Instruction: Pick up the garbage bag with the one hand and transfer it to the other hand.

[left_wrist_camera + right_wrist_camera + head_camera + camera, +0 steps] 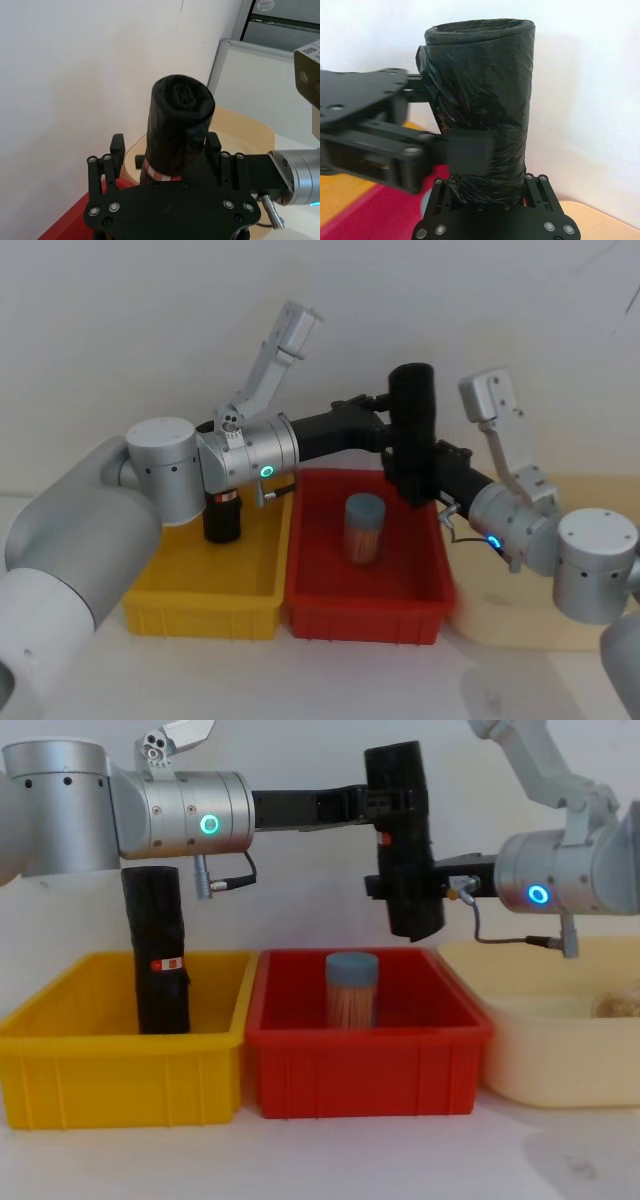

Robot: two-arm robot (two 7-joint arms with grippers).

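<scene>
Left gripper (pixel 372 805): opening around bag roll (pixel 402 840), upper part.
Right gripper (pixel 412 885): at roll's 6 o'clock end; closed on it.
Next: confirm right grip firm, then move roll clear of left.

The room is evenly and softly lit, with only faint shadows on the white wall (pixel 150 320) behind the red bin (pixel 370 1050). In the right wrist view, the near claw (pixel 465 152) blurs against the sharper black bag roll (pixel 485 100)

This looks like a robotics lab. Plastic sorting bins, a yellow bin (pixel 120 1050) beside a red bin (pixel 370 1055), sit on a white counter (pixel 300 1160) against a bare wall. Behind the counter stands a grey partition panel (pixel 260 85).
</scene>
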